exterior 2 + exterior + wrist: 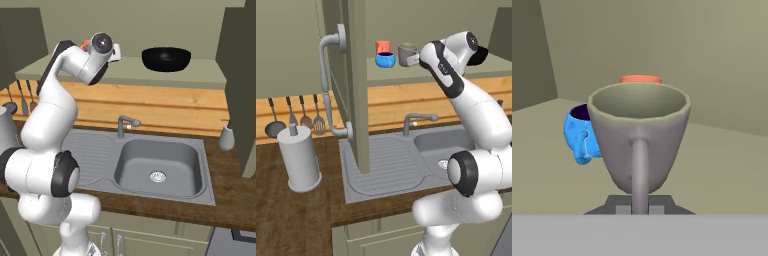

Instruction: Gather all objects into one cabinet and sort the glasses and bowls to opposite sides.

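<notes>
Gripper [640,209]: clamped on the handle of the grey mug [639,137] | Mug: judged rigid, light, breakable | Best hold: handle | Neighbours: blue mug [579,137], orange-red cup [640,79] close behind

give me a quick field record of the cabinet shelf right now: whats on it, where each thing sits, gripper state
gripper: at the grey mug, shut on its handle
grey mug: upright on the cabinet shelf, handle toward the hand
blue mug: on the shelf, left of the mug in the left base view
orange-red cup: behind the blue mug, toward the back wall
black dish: same shelf, far to the right, apart from the others
cabinet door: swung open, grey handle facing outward
</notes>
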